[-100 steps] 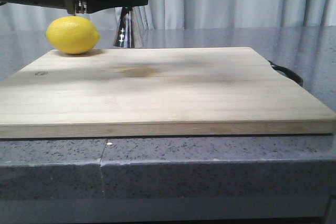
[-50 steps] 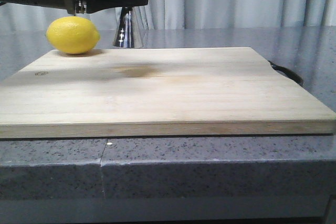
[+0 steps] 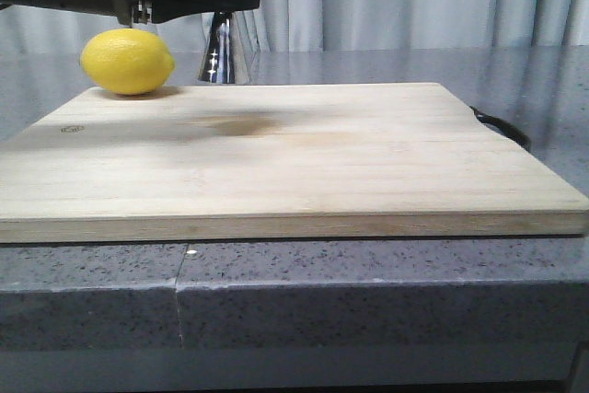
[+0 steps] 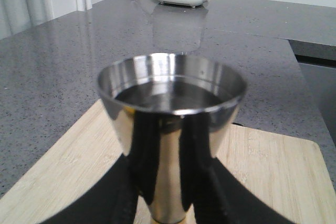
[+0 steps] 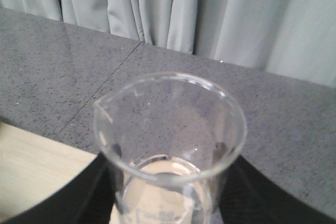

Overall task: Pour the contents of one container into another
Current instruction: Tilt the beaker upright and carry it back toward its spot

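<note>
Across the three front views almost nothing is changing: the shiny steel hourglass jigger (image 3: 224,49), the yellow lemon (image 3: 127,61) and the pale wooden cutting board (image 3: 294,158) are keeping their places. The left gripper (image 4: 170,203) is closing its two dark fingers (image 4: 137,171) around the jigger's narrow waist, holding the cup (image 4: 171,85) upright so that its open mouth is facing up; a dark pool already seems to be lying inside. The right gripper (image 5: 165,203) is clasping the small clear glass beaker (image 5: 169,145) low on its wall, one black finger (image 5: 100,192) on each side, keeping it level so the little liquid at its bottom is staying in. The pouring lip (image 5: 101,106) is pointing away to one side of that gripper, the tipping apparently already done.
</note>
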Robot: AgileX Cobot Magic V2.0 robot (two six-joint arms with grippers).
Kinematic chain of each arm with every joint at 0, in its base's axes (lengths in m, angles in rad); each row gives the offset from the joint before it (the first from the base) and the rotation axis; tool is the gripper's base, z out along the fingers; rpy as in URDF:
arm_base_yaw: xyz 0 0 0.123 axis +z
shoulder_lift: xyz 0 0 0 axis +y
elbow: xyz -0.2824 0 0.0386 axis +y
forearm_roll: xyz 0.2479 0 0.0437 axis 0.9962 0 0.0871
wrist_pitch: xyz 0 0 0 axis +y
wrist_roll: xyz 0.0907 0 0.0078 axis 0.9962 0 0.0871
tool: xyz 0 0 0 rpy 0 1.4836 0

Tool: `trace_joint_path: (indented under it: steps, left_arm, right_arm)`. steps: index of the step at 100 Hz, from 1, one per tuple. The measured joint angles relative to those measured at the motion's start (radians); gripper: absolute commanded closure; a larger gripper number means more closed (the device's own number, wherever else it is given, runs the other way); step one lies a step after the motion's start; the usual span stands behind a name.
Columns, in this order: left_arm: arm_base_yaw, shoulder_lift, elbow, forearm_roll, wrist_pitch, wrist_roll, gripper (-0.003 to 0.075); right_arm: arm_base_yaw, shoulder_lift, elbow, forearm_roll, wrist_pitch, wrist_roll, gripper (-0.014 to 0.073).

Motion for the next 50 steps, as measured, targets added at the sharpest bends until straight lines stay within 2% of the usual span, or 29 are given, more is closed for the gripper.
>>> trace_joint_path:
  steps: [25, 50]
  left_arm:
    - [0.000, 0.000, 0.000, 0.000, 0.000, 0.000, 0.0552]
    - [0.000, 0.000, 0.000, 0.000, 0.000, 0.000, 0.0552]
  right_arm:
    - [-0.164, 0.002, 0.198, -0.025, -0.358, 0.029, 0.0297]
    - [-0.306, 0.099, 0.234, -0.093, -0.671, 0.012, 0.0297]
